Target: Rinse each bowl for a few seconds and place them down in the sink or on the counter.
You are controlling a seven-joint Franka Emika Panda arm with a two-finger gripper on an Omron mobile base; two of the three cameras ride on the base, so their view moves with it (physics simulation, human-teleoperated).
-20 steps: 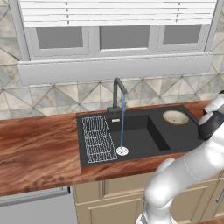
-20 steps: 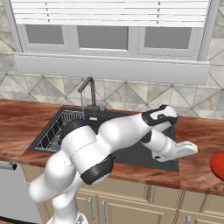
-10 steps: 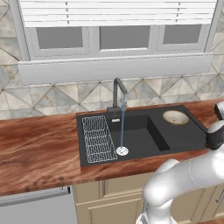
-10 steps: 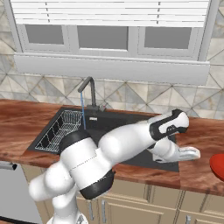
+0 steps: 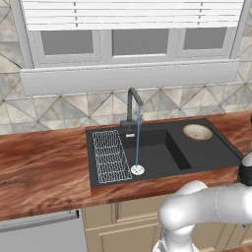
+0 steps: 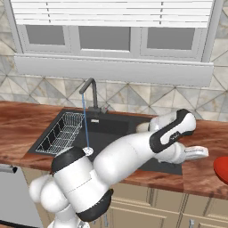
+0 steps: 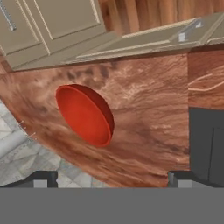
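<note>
A white robot arm reaches across a kitchen's black sink (image 5: 206, 152) toward its right end, its gripper (image 6: 198, 153) hovering over the reddish-brown wooden counter (image 6: 196, 176) with its jaws spread wide and nothing between them. In the hand view, the two dark fingertips (image 7: 43, 178) stand far apart at the bottom of the picture, and the red bowl (image 7: 84, 114) sits on the counter ahead of them, untouched, with bare wood all around it. From the right base view, the same red bowl (image 6: 221, 170) shows at the picture's right edge, near the gripper but apart from it. The beige bowl (image 5: 197, 131) rests upright on the raised right-hand shelf of the sink, close to its back corner. A thin stream of water (image 5: 138, 140) runs from the dark faucet (image 5: 132, 106) down to the round silver drain (image 5: 137, 170) in the deeper left basin, just beside the white wire rack (image 5: 110, 156) that lies along the basin's left side. Light wooden cabinets (image 5: 123, 226) stand below the counter, and a window with white blinds (image 5: 133, 12) spans the tiled wall behind the sink.
</note>
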